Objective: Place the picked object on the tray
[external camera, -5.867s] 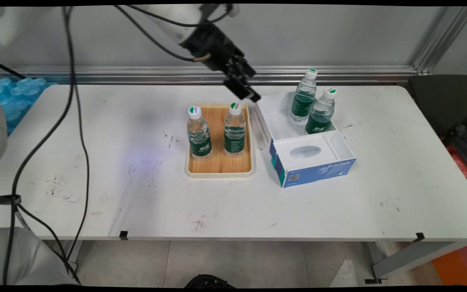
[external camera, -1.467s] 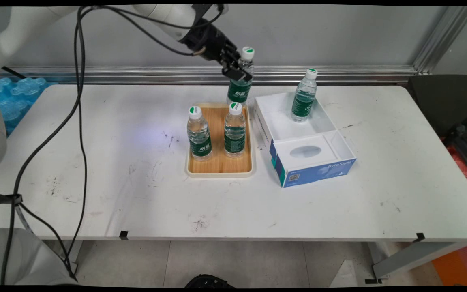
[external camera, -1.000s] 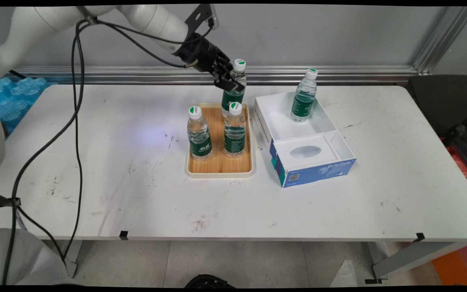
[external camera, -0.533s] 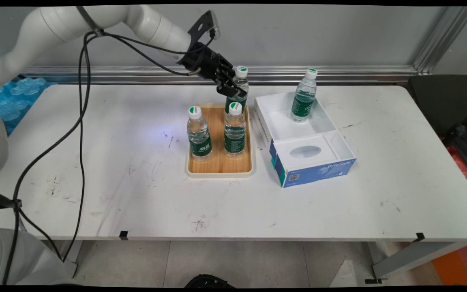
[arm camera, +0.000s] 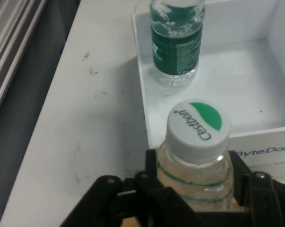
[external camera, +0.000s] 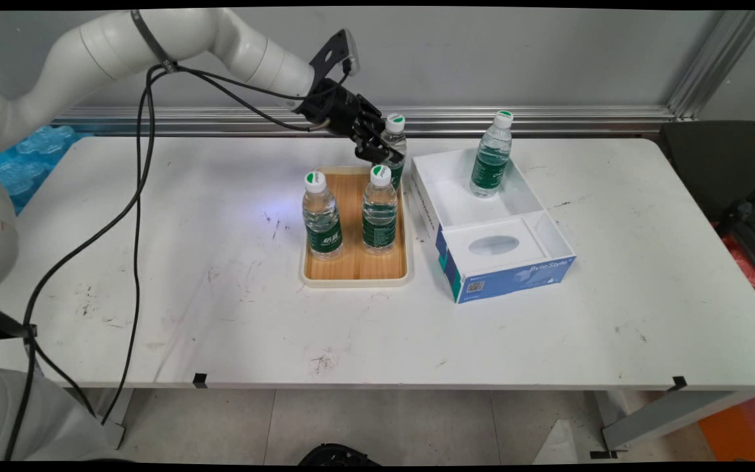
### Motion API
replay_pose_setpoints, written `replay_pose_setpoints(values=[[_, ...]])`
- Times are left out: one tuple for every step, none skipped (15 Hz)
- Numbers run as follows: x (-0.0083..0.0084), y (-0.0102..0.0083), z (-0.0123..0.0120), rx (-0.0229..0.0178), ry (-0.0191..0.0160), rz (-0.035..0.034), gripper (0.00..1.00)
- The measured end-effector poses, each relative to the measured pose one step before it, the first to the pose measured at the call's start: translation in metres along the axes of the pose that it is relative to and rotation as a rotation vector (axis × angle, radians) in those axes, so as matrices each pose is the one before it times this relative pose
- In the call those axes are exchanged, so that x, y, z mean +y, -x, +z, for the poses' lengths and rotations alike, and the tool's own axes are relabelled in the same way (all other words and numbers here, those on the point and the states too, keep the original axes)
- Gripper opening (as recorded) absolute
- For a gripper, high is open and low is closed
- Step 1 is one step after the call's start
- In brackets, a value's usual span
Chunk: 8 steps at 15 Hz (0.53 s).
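4 bottles in frame. Gripper [external camera: 377, 145], upper centre, has its fingers [arm camera: 152, 182] clamped on the neck of 1 water bottle [external camera: 393, 141], upright over the back of the wooden tray [external camera: 355, 272]. 2 bottles [external camera: 322, 216] stand on that tray; 1 bottle [external camera: 491, 156] stands in the white box [external camera: 506, 252] on the tabletop [external camera: 154, 262], right of centre.

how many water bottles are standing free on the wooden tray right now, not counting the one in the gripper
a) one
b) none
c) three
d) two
d) Two water bottles stand on the wooden tray, the left bottle and the right bottle; a third, the held bottle, is clamped in the gripper at the tray's far edge, and a fourth bottle stands in the white box.
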Motion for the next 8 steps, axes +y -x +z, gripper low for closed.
replay_pose_setpoints(values=[[-0.00014, 0.00099, 0.00112, 0.00119, 0.00041, 0.00142, 0.0], [-0.00013, 0.00132, 0.00167, 0.00216, 0.00086, 0.00188, 0.0], [0.00003, 0.00174, 0.00152, 0.0022, 0.00083, 0.00121, 0.0], [0.00013, 0.00145, 0.00162, 0.00214, 0.00133, 0.00111, 1.0], [0.00018, 0.00083, 0.00146, 0.0023, 0.00153, 0.00122, 1.0], [0.00013, 0.00068, 0.00073, 0.00117, 0.00075, 0.0004, 1.0], [0.00031, 0.00087, 0.001, 0.00127, 0.00147, 0.00076, 1.0], [0.00034, 0.00111, 0.00071, 0.00115, 0.00086, 0.00021, 1.0]])
